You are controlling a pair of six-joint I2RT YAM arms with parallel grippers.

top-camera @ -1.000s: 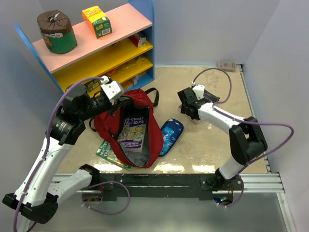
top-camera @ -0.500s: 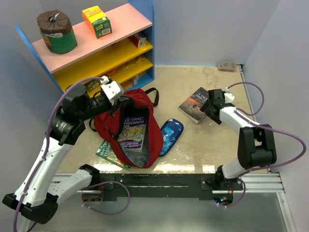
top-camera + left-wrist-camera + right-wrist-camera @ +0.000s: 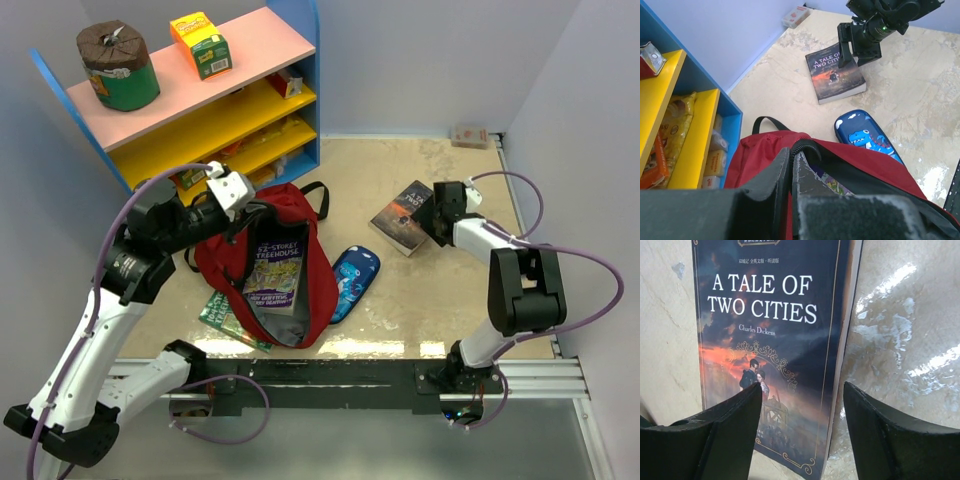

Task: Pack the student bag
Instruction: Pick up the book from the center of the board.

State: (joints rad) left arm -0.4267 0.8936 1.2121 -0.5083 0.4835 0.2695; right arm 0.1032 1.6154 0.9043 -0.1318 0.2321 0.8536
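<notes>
The dark-red student bag lies open on the table, with a "Treehouse" book inside its mouth. My left gripper is shut on the bag's zippered rim and holds it up. A dark book, "A Tale of Two Cities", lies flat to the right. My right gripper stands open over its right edge. In the right wrist view one finger is over the cover and the other over bare table. A blue dinosaur pencil case lies beside the bag.
A green book sticks out from under the bag's left side. The blue shelf unit with yellow shelves stands at the back left, a green tin and a juice box on top. A small card box sits at the back right wall.
My right gripper moved right, off the top of the dark book to its right edge, uncovering the cover. The left arm and the bag have not moved.
</notes>
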